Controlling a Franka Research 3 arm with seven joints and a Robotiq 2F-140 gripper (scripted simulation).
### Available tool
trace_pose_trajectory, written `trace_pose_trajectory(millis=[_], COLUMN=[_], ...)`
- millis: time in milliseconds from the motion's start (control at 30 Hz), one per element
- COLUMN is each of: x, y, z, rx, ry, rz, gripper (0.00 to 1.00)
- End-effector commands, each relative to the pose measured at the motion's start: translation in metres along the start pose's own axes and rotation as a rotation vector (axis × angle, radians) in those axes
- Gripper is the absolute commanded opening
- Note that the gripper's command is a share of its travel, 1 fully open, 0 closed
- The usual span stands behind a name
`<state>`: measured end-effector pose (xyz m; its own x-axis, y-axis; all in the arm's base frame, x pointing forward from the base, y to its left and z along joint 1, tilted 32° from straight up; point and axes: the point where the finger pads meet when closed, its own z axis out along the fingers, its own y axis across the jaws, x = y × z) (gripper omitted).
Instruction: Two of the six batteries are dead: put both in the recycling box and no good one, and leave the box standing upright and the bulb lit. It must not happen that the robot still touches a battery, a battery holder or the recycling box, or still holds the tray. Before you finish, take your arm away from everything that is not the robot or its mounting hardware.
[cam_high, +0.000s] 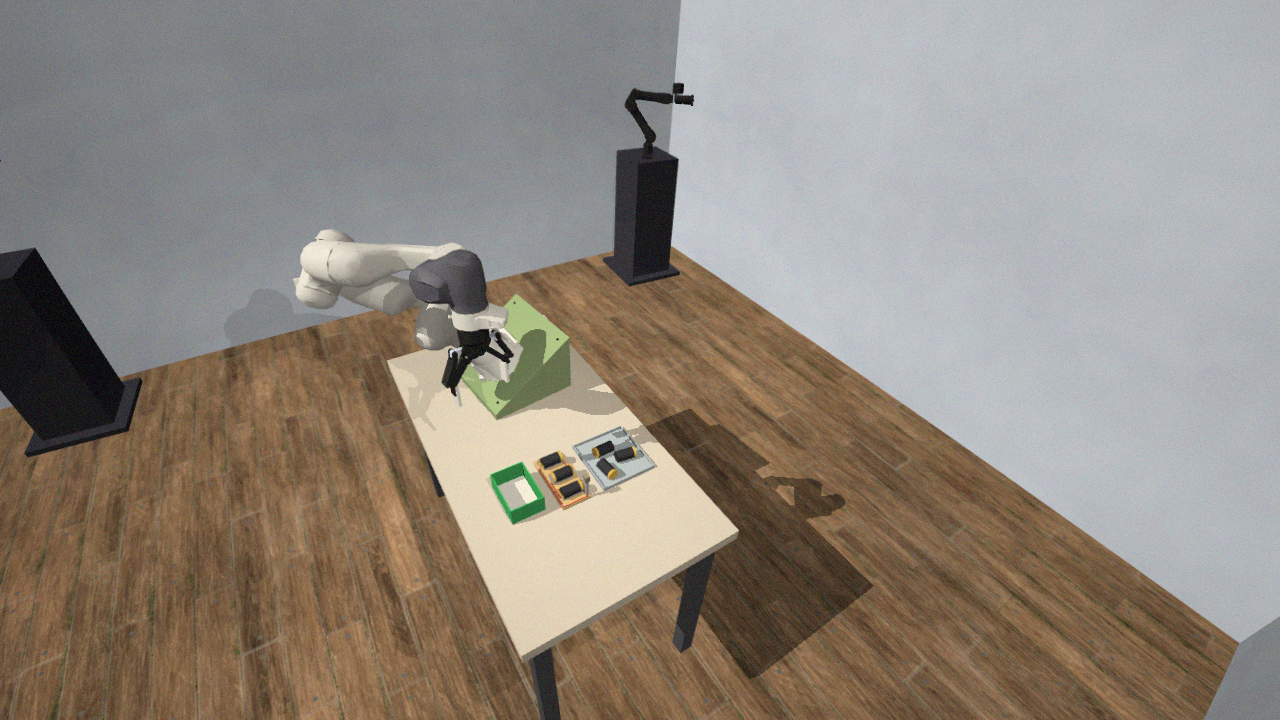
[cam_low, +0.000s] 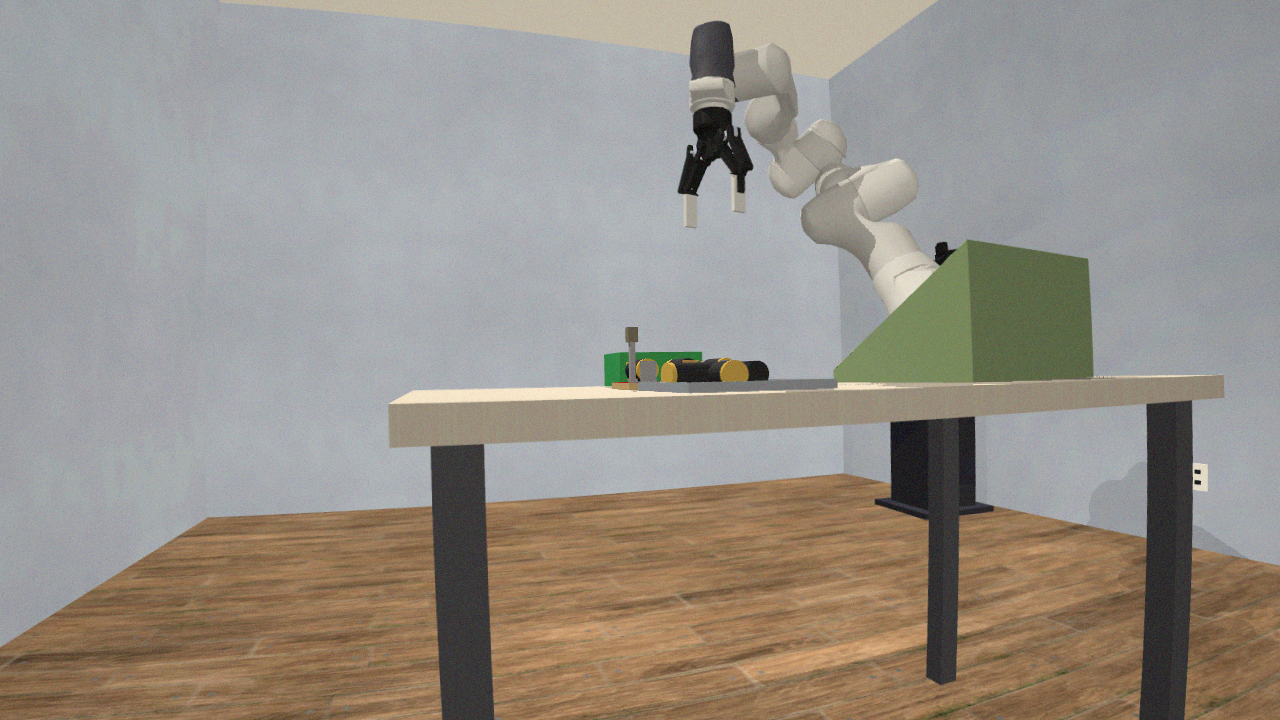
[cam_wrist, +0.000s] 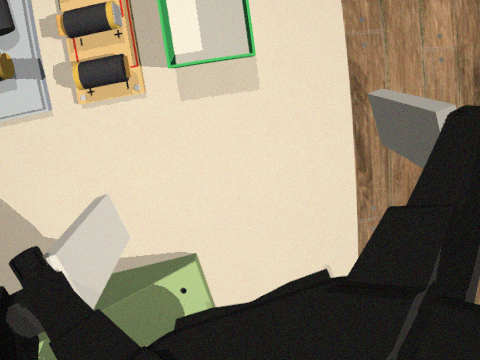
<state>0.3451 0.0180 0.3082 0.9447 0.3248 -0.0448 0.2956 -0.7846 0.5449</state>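
Observation:
My gripper (cam_high: 481, 380) (cam_low: 714, 214) (cam_wrist: 243, 168) is open and empty, high above the table, on the side of the green wedge. The green recycling box (cam_high: 528, 513) (cam_low: 617, 368) (cam_wrist: 166, 35) stands upright; no battery shows inside. Beside it an orange holder board (cam_wrist: 107, 94) bears three black-and-yellow batteries, at its far end (cam_high: 550, 459), middle (cam_high: 561, 472) (cam_wrist: 90, 20) and near end (cam_high: 571, 488) (cam_wrist: 102, 71). Three more batteries (cam_high: 603, 449) (cam_high: 625, 454) (cam_high: 606, 468) lie in the grey tray (cam_high: 586, 448) (cam_wrist: 20, 97). The bulb (cam_low: 631, 334) on its post looks dull brown; I cannot tell if it is lit.
The green wedge (cam_high: 546, 385) (cam_low: 1029, 313) (cam_wrist: 195, 282) stands at the arm's end of the table (cam_high: 572, 573) (cam_low: 537, 416) (cam_wrist: 240, 150). The box is near one long table edge, the tray near the other. The holder lies between them.

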Motion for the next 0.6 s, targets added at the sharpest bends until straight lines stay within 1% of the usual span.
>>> trace_pose_trajectory(millis=[0, 100, 167, 200, 300, 367, 433, 500, 567], x=[0.059, 0.092, 0.092, 0.118, 0.144, 0.153, 0.159, 0.163, 0.164], y=[-0.031, -0.057, -0.057, -0.075, -0.097, -0.107, -0.114, -0.118, -0.119], z=[0.024, 0.058, 0.058, 0.081, 0.117, 0.135, 0.148, 0.157, 0.161], rx=[0.016, 0.026, 0.026, 0.028, 0.028, 0.027, 0.025, 0.023, 0.023], ry=[0.048, 0.036, 0.036, 0.031, 0.019, 0.012, 0.006, 0.002, 0.001], rz=[-0.621, -0.867, -0.867, -0.940, -1.121, -1.211, -1.275, -1.316, -1.336], gripper=[1.00, 1.00, 1.00, 1.00, 1.00, 1.00, 1.00, 1.00, 1.00])
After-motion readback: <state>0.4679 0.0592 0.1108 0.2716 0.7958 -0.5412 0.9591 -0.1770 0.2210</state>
